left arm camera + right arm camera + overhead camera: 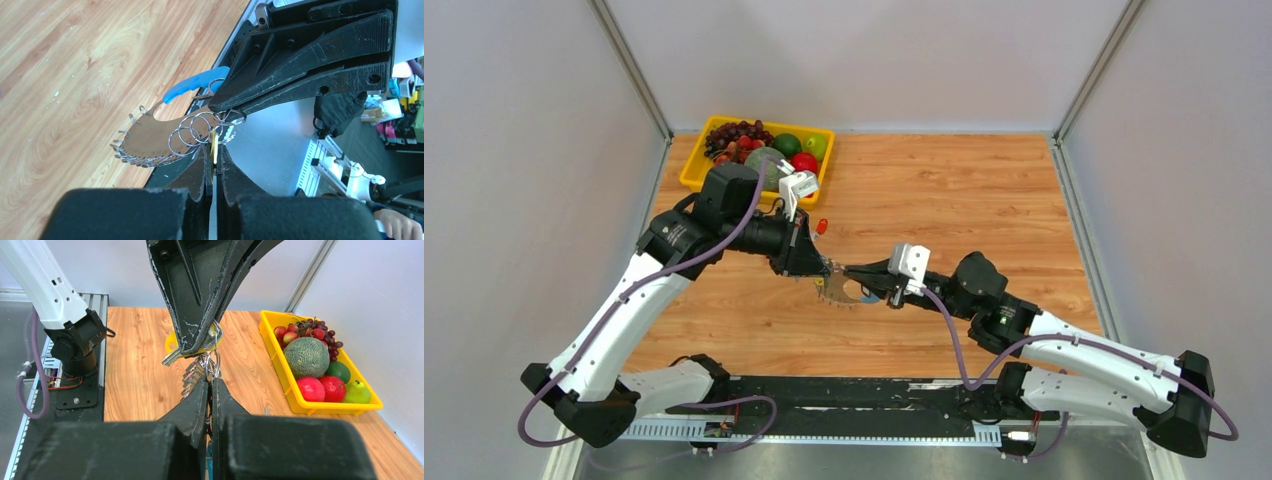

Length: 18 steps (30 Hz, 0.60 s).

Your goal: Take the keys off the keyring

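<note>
Left gripper jaws clamp a yellow-headed key, right gripper jaws the keyring; a red-headed key is already off.

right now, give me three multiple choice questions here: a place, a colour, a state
1. Where does the yellow tray sit on the table? A far left corner; B near right corner; C centre.
2. What colour is the curved strap on the keyring? A red; B blue; C green.
3. The keyring is: A in the tray; B flat on the table; C held up by both arms' jaws.
1 A, it fills the far left corner. 2 B, bright blue in the left wrist view. 3 C, both jaws are shut on it above the table.
</note>
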{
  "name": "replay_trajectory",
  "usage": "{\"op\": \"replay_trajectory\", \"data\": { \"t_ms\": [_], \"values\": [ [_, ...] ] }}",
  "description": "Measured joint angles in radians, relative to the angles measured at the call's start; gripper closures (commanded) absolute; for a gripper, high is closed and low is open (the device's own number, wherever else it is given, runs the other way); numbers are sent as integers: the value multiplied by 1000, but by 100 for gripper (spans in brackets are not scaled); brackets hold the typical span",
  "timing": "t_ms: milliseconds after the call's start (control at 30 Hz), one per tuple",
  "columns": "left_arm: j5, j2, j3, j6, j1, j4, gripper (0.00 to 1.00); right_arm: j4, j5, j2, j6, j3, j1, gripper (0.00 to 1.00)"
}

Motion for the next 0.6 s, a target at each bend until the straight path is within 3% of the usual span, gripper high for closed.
{"op": "replay_trajectory", "data": {
  "t_ms": [600],
  "values": [
    [48,12,-24,-4,15,8,100,-15,-3,-14,0,-11,0,100]
  ]
}}
